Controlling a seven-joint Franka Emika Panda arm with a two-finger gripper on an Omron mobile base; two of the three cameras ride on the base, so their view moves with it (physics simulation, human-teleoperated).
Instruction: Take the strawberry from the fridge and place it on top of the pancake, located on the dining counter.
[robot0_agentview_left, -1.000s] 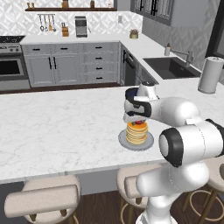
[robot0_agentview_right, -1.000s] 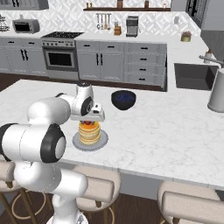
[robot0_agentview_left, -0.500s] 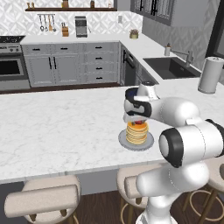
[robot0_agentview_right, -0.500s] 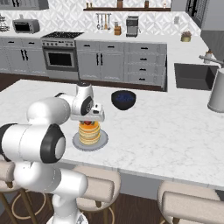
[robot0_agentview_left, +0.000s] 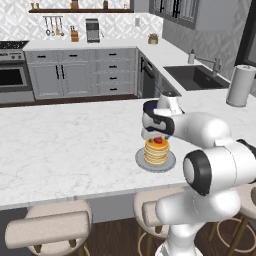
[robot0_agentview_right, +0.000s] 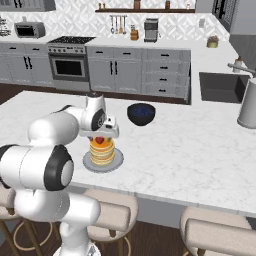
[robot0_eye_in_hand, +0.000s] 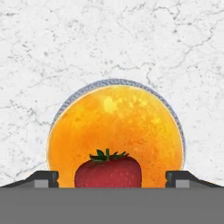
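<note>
The strawberry (robot0_eye_in_hand: 108, 170) sits on top of the pancake (robot0_eye_in_hand: 116, 127), a golden stack on a grey plate (robot0_agentview_left: 141, 161) on the dining counter (robot0_agentview_left: 75, 145). In the hand view my gripper (robot0_eye_in_hand: 111, 178) is open, its fingertips (robot0_eye_in_hand: 43, 177) standing wide on either side of the berry without touching it. From the base views the gripper (robot0_agentview_left: 157, 136) hovers just above the strawberry (robot0_agentview_left: 158, 140) and the pancake (robot0_agentview_left: 157, 151). The right base view shows the same: gripper (robot0_agentview_right: 100, 135) over the strawberry (robot0_agentview_right: 100, 140) on the pancake (robot0_agentview_right: 102, 151). The fridge is out of view.
A dark bowl (robot0_agentview_left: 150, 106) stands on the counter just behind the plate. A grey cylinder (robot0_agentview_left: 240, 85) stands at the counter's far right, near the sink (robot0_agentview_left: 195, 77). Beige stools (robot0_agentview_left: 50, 225) line the counter's near edge.
The jaws have opened from around the strawberry, which now rests free on the pancake. The arm has risen slightly.
</note>
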